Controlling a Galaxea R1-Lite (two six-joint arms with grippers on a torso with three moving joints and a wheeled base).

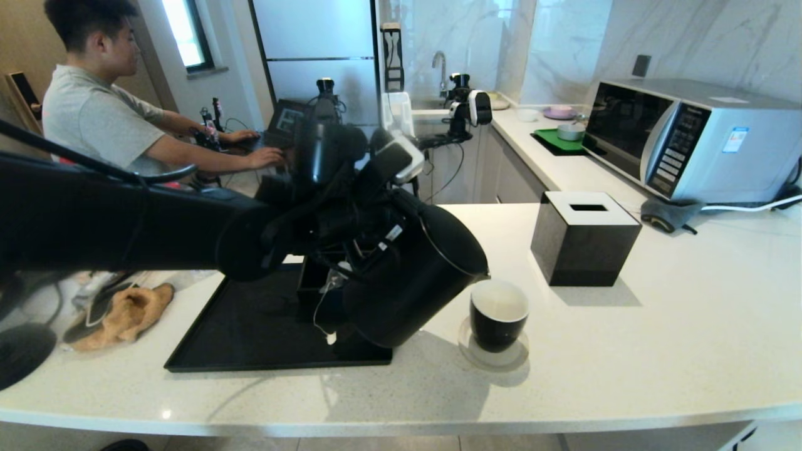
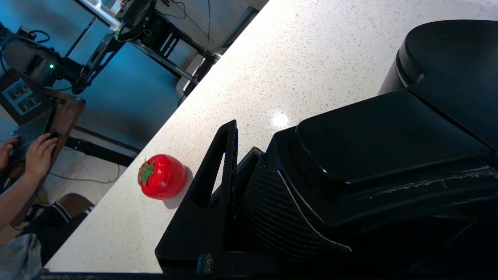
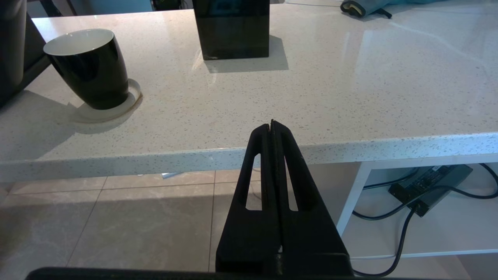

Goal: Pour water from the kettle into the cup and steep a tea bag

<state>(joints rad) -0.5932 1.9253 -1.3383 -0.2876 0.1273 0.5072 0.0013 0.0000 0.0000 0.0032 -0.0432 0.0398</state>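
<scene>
The left tool (image 2: 249, 194) clamps the kettle (image 1: 416, 275) by its handle, tilted over the cup (image 1: 499, 315); likely heavy, sloshing. The right tool (image 3: 272, 128) is closed, parked beside the counter (image 3: 350, 97).

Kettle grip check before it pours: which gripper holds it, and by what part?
The left gripper holds the kettle by its handle; the right gripper holds nothing.
</scene>
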